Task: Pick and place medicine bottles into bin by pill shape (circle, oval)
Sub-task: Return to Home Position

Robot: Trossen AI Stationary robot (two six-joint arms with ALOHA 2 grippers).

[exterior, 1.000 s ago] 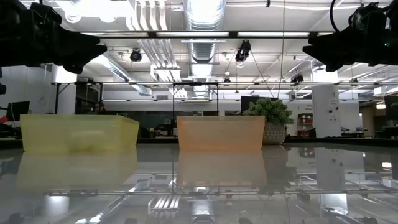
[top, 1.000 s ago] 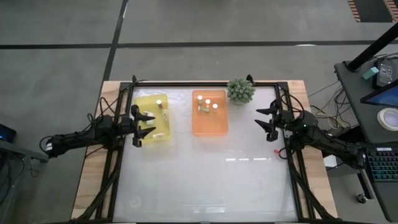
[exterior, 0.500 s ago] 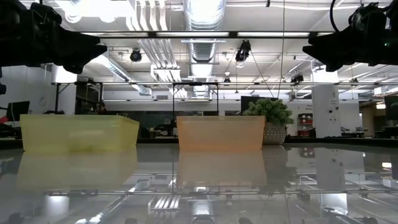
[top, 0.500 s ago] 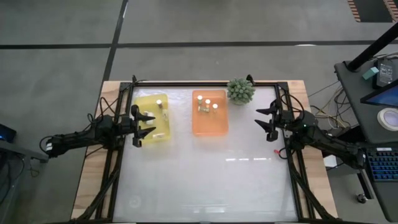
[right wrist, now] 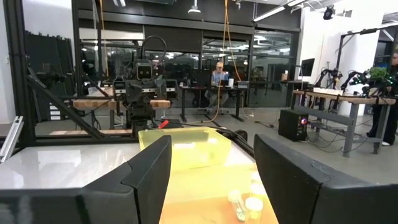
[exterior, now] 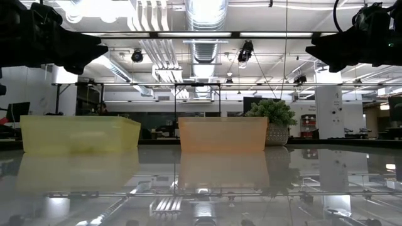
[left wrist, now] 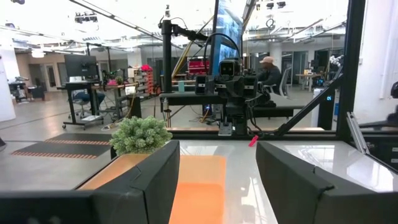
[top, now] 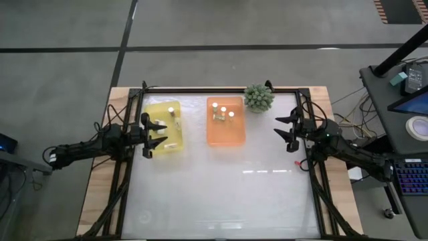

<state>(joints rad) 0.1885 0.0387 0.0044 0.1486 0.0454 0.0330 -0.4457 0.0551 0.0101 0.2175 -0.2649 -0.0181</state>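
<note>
A large open robotics lab.
Exposed ceiling ducts [exterior: 202, 16] ran overhead; workbenches [right wrist: 329, 93] and monitors [left wrist: 81, 65] stood beyond on a concrete floor [top: 200, 23].

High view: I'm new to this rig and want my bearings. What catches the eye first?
Two bright bins sit side by side on the table's far half: the yellow bin left, the orange bin right, each holding small white-capped medicine bottles. A spiky green plant ball stands just right of the orange bin. The left gripper hangs open over the yellow bin's left edge; the right gripper, open, near the table's right edge.
</note>
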